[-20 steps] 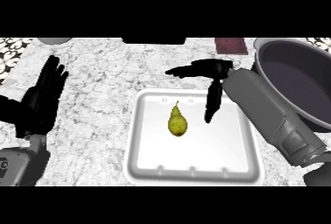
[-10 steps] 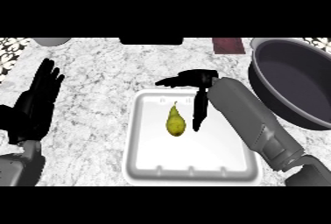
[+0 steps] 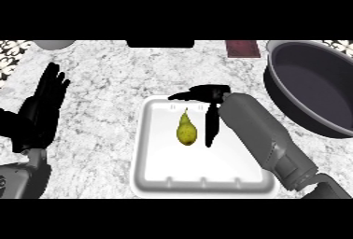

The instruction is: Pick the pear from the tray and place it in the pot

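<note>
In the head view, the right hand point(image 3: 205, 95) hangs over the far part of the white tray point(image 3: 158, 168), fingers spread and relaxed, holding nothing. Its long fingers point left above the tray's far rim, while the thumb hangs toward the near side just to the right of the pear point(image 3: 186, 131); whether it touches the fruit cannot be told. The pear lies in the far half of the tray, stem pointing away. The left hand point(image 3: 40, 112) rests open at the left edge, fingers up.

The tray sits on a grey-white marbled counter point(image 3: 103, 84). The dark pot point(image 3: 314, 88) stands to the right, well apart from the pear. Along the far edge are a dark red block point(image 3: 242, 47), a black object point(image 3: 160, 43), and a pale round thing point(image 3: 53, 44) at the far left.

Compared with half a second ago, the right hand has drawn closer to the pear, its thumb now just beside it. The pear, tray and pot lie as before, and the left hand is unchanged.
</note>
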